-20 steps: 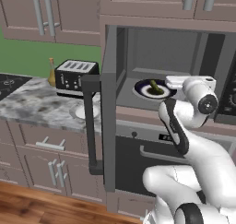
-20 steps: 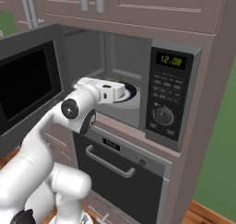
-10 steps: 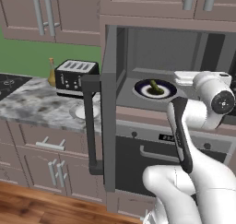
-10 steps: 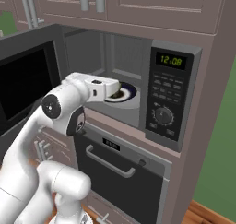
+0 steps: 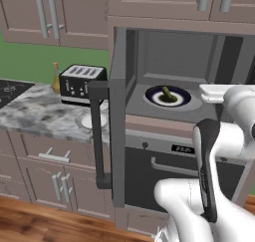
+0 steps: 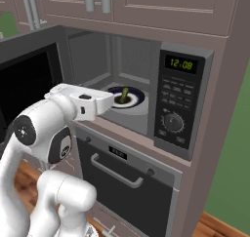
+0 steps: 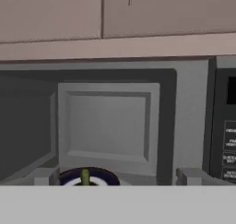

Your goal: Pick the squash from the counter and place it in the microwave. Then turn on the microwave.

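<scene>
Squash in the open microwave, claw just outside

The claw (image 7: 117,177) sits before the microwave (image 6: 183,102) opening, jaws spread and holding nothing. Ahead of it and slightly left, the squash (image 5: 167,93) lies on a plate (image 5: 185,97) inside the cavity. The control panel (image 6: 177,103) stands to its right, the swung-out door (image 5: 117,121) to its left, the oven (image 6: 128,182) below. Farther left, a toaster (image 5: 80,82) sits on the counter (image 5: 35,119).

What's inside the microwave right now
Inside the open microwave the squash lies on a dark-rimmed plate with a white centre. The plate's middle is visible around the squash.
</scene>
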Controlling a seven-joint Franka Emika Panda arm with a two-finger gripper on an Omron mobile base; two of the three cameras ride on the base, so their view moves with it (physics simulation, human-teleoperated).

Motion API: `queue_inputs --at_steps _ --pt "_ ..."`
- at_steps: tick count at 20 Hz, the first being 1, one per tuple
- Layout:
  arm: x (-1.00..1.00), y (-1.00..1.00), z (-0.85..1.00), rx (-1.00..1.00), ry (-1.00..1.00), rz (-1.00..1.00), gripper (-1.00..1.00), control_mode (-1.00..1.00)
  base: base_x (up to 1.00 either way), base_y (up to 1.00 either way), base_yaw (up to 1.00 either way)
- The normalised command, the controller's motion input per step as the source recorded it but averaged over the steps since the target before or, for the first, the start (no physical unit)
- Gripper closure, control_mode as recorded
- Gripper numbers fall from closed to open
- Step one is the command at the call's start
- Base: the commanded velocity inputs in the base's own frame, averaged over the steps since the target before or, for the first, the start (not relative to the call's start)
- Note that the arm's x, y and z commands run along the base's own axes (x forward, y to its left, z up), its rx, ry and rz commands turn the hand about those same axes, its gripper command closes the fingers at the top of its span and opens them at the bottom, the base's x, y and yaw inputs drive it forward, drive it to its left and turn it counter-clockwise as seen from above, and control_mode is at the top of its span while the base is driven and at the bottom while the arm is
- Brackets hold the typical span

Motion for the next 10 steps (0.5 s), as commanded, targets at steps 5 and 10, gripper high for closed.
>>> queue_inputs --at_steps 5,10 --pt "-0.85 0.24 0.15 0.00 0.00 0.00 -1.00 -1.00 0.00 0.00 0.00" --pt "-0.82 0.30 0.07 0.00 0.00 0.00 -1.00 -1.00 0.00 0.00 0.00"
